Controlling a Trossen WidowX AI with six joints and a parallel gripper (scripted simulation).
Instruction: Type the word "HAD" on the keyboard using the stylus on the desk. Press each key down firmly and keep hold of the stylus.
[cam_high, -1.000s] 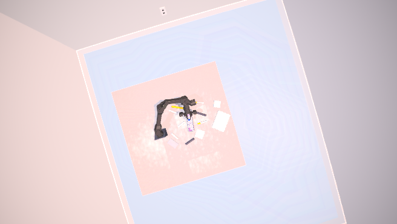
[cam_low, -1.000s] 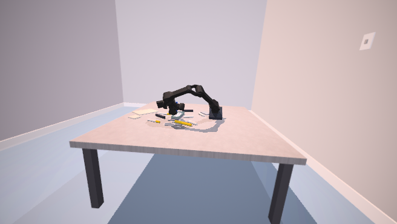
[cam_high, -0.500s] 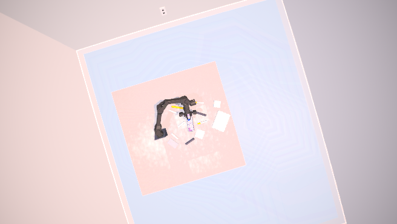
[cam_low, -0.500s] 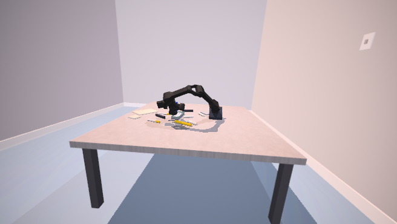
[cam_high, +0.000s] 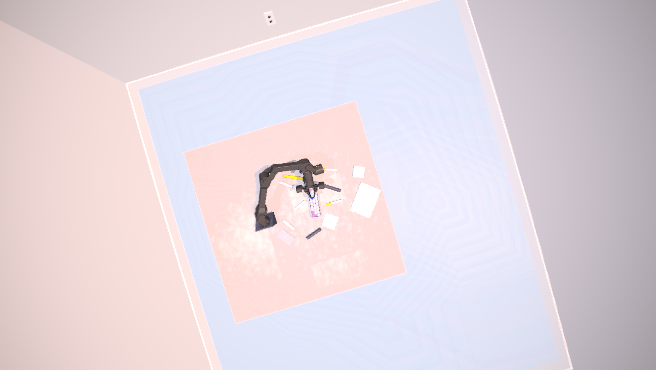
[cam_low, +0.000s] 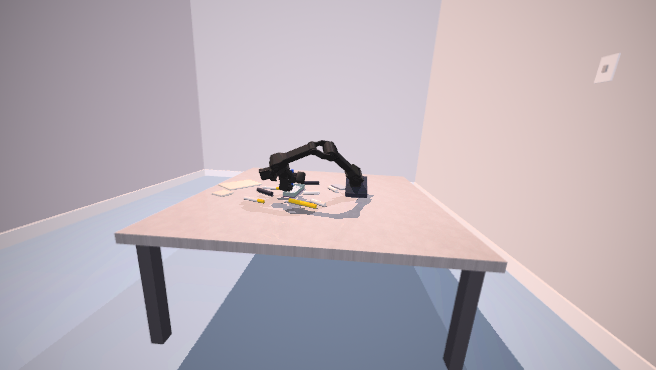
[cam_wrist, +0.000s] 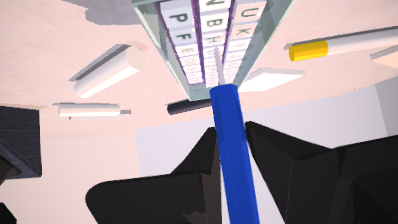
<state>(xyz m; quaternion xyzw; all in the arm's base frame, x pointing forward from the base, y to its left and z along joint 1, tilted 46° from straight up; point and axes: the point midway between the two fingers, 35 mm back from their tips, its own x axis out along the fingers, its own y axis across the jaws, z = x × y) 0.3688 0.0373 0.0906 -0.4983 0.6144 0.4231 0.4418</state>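
Pale pink desk top (cam_low: 400, 225) carries everything, cluttered at upper centre of the exterior view. Black parallel-jaw gripper (cam_wrist: 229, 137) is clenched on the blue stylus with a grey tip (cam_wrist: 227, 120), held lengthwise over the narrow white-keyed keyboard (cam_wrist: 175, 22), tip aimed near H, probably for pressing. Yellow-banded white marker (cam_wrist: 340, 45) and white cylinder (cam_wrist: 107, 72) flank it, leaving a narrow lane.
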